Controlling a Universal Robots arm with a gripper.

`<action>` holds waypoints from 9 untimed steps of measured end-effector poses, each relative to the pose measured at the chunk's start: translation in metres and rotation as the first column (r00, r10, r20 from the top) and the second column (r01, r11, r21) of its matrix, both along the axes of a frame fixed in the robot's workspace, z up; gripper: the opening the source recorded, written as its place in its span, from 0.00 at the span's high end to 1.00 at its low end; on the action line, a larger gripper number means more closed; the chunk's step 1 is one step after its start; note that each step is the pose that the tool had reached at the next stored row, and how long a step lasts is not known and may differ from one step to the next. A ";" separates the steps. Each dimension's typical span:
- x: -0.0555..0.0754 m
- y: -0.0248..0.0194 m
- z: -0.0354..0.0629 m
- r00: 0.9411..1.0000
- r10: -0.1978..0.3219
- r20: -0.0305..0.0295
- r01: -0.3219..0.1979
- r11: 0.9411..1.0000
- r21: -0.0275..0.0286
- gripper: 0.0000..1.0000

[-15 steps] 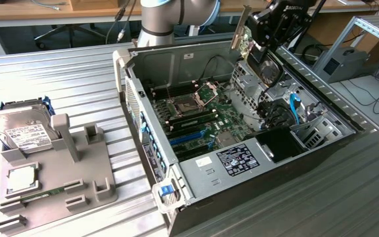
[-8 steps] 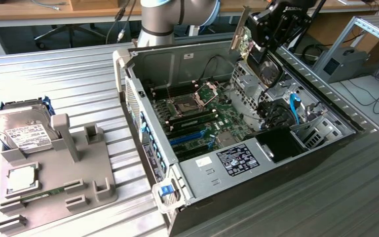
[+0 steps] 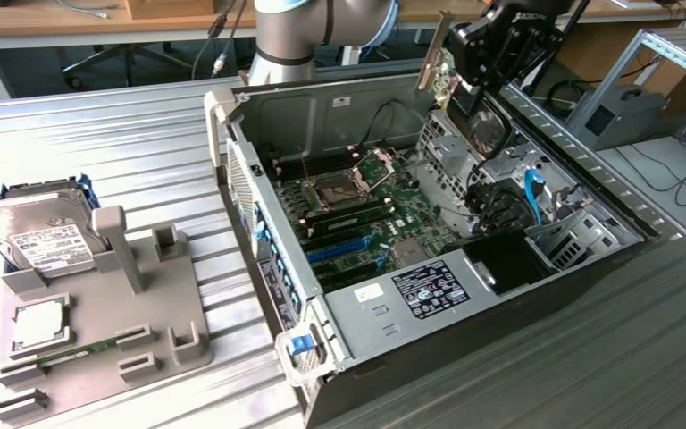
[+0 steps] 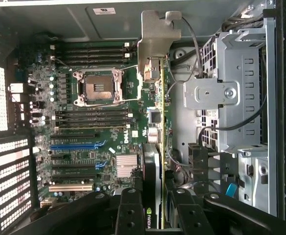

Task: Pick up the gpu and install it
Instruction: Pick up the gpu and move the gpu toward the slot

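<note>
Ribbed sheet-metal counter, lit from above.

- Nearest, at the exterior view's left: grey slotted holder lying flat on the counter. It carries a narrow green memory stick, a square processor chip and, at its far end, a silver hard drive with a white label.
- Middle: open computer case on its side, just beside the holder. The motherboard is exposed, with an empty processor socket, blue expansion slots and a metal drive cage alongside.
- Farther: tool above the far end of the case, its fingers clamped on either face of the gpu.
- The wrist view shows the gpu edge-on, over the strip where motherboard meets drive cage. Its silver bracket is at the end away from the tool.
- In the exterior view the card sits above the case rim, clear of the board and not seated in any slot.
- Behind: the arm's grey base column.
</note>
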State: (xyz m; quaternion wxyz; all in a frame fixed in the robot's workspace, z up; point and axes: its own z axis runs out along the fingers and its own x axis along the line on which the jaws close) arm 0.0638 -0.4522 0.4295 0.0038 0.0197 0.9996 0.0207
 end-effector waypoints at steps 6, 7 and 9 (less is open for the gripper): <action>0.000 0.0007 -0.0050 1.000 0.000 0.000 0.000 1.000 0.000 0.73; 0.000 0.0008 -0.0061 1.000 0.000 0.000 0.000 1.000 0.000 0.73; 0.000 0.0008 -0.0062 1.000 0.000 0.000 0.000 1.000 0.000 0.73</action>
